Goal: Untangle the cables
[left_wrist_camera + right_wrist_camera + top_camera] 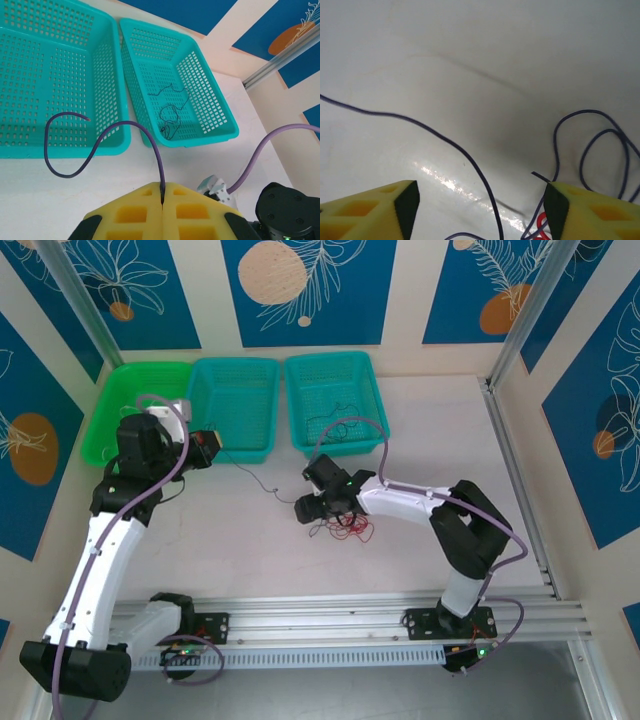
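Note:
My left gripper [162,194] is shut, its yellow fingers pinching a dark purplish wire [60,172] that arcs up from them and loops left over the white table. In the top view the left gripper [212,447] hovers at the near edge of the middle teal basket [262,400], and this thin wire [255,480] trails right toward a tangle of red and dark wires [345,528]. My right gripper [325,510] hangs over that tangle. It is open [480,200], with a dark wire [445,142] crossing the gap and red wire [540,231] by the right finger.
Three baskets line the back: green [115,405], middle teal and right teal [362,390]. The right teal basket [210,90] holds a loose thin dark wire [170,117]. A metal rail [515,480] borders the table's right side. The arms' thick lilac cables [350,425] arc above the work area.

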`<state>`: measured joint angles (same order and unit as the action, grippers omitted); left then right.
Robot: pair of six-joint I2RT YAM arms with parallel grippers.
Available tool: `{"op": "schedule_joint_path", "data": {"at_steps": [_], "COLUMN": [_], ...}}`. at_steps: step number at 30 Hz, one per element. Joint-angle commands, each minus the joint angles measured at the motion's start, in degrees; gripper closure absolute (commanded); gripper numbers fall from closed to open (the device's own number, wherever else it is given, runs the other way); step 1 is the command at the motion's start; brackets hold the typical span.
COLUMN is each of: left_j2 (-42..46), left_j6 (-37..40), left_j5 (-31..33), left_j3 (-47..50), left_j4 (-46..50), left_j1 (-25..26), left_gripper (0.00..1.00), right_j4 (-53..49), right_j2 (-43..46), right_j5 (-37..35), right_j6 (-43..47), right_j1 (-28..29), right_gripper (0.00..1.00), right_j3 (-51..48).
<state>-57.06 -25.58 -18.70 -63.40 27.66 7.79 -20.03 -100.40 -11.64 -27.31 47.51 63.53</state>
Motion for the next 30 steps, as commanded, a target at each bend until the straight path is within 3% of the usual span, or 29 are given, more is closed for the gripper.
{"op": "schedule_joint_path", "data": {"at_steps": [1,3,7,9,12,15,20,25,30], "left_j2": [0.7,0.68,0.98,1.26,1.57,1.67,3.35,7.94,12.05], "left_j6": [0.16,0.4,0.77,1.13,2.87,3.07,-0.87,-3.48,-3.18], "left_j5": [1.94,2.54,3.54,4.54,4.75,1.56,-6.5,-12.44,-12.62], "left_j3": [0.94,0.97,1.67,2.77,7.16,12.36,20.11,27.46,32.84], "left_j4": [-1.6,-1.35,-1.35,-1.73,-5.31,-11.08,-22.39,-31.82,-36.55], "left_j1": [0.43,0.45,0.46,0.45,0.47,0.44,0.5,1.22,6.11], "left_gripper": [1.0,1.0,1.0,0.98,0.68,0.5,0.27,0.2,0.15], "right_j4": [-0.36,-1.02,-4.71,-4.49,-0.82,1.35,-1.8,-0.19,-1.54], "right_j2": [-1.05,-1.09,0.92,5.41,14.57,19.86,19.0,20.74,19.91], "right_j5": [3.43,3.85,6.44,8.09,11.42,15.33,12.46,14.98,6.62], "right_j6": [-1.36,-0.88,-0.59,-1.15,-2.5,-5.65,-3.47,-4.28,-5.18], "right_j1": [0.31,0.18,-0.67,-0.83,-1.64,-3.99,-4.25,-4.48,-5.03], "right_gripper": [0.45,0.56,0.98,1.0,1.0,1.0,1.0,1.0,1.0], "right_j3": [1.27,2.37,5.77,5.87,5.38,6.43,11.45,15.52,21.09]}}
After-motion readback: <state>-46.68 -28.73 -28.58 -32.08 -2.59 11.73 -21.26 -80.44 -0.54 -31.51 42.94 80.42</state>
